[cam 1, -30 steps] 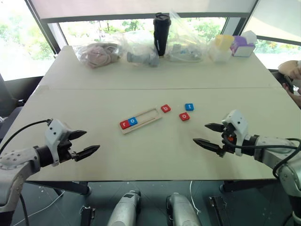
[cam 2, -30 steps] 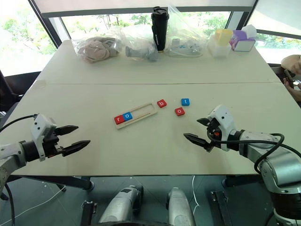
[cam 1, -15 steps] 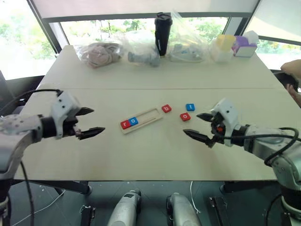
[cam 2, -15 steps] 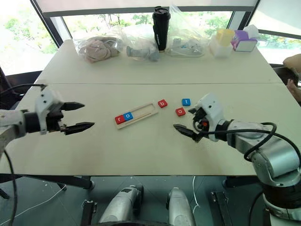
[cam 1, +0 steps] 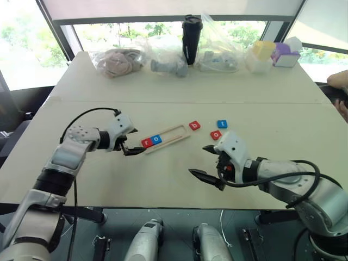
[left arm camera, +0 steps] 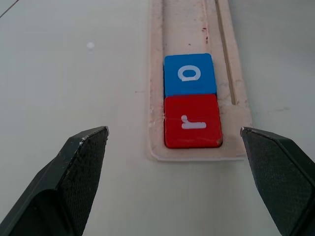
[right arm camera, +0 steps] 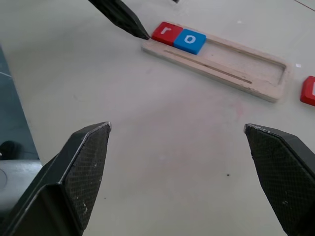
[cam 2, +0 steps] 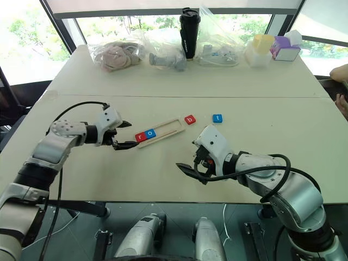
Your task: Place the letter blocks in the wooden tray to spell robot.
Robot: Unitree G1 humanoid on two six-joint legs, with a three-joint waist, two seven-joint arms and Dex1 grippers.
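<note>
**2 tiles seated in the tray, 3 loose on the table**

Left eye view: the wooden tray [cam 1: 166, 136] lies slanted at frame centre on the pale table [cam 1: 179, 81], with the red "r" tile [cam 1: 146, 143] and blue "o" tile [cam 1: 156, 139] filling its lower-left end. Right of it sit the red "b" tile [cam 1: 194, 125], the blue "t" tile [cam 1: 222, 124] and the red "o" tile [cam 1: 216, 135]. The left gripper [cam 1: 129, 147], fingers apart and empty, hovers just beside the tray's left end. The right gripper [cam 1: 207, 161], also spread and empty, hangs lower right of centre.

Left wrist view: "r" and "o" touch edge to edge at the tray's near end.

Right wrist view: the tray runs across the upper frame.
</note>
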